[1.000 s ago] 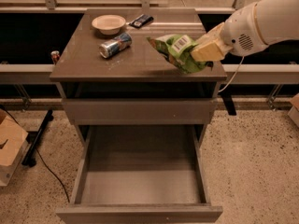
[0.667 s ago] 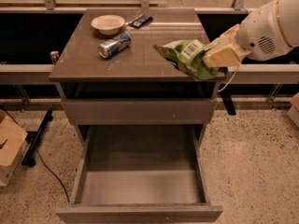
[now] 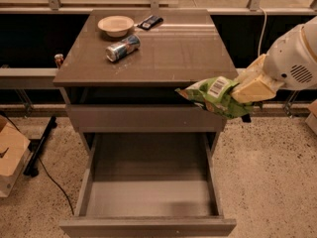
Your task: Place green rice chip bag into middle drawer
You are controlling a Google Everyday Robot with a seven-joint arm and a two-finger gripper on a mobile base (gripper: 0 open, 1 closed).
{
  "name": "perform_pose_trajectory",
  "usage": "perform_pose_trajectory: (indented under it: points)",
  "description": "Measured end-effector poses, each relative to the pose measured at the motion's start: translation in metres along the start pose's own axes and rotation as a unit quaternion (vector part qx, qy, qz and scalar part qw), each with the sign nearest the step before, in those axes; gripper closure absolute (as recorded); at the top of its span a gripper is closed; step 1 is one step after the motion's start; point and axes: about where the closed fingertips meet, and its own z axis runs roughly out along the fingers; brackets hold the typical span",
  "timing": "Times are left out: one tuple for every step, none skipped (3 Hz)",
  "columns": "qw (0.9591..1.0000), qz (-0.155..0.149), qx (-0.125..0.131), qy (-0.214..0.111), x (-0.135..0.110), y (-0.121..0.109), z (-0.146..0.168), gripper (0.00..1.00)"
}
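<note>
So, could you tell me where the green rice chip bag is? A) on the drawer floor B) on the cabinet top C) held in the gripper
C: the gripper, off the cabinet's right front corner, holds the green rice chip bag in the air; the middle drawer lies bare.

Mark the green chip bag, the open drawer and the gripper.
green rice chip bag [image 3: 208, 98]: camera view, crinkled green foil, mid-bag.
middle drawer [image 3: 148, 200]: camera view, bare floor.
gripper [image 3: 238, 94]: camera view, between fingers gripping bag, right of cabinet [image 3: 173, 53].
</note>
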Motion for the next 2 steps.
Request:
perform_pose_trajectory:
  points:
    - [0.9990, 0.016, -0.027, 0.030, 0.028, 0.011, 0.027, 1.00]
    - [0.9974, 0.030, -0.058, 0.032, 0.045, 0.017, 0.064, 1.00]
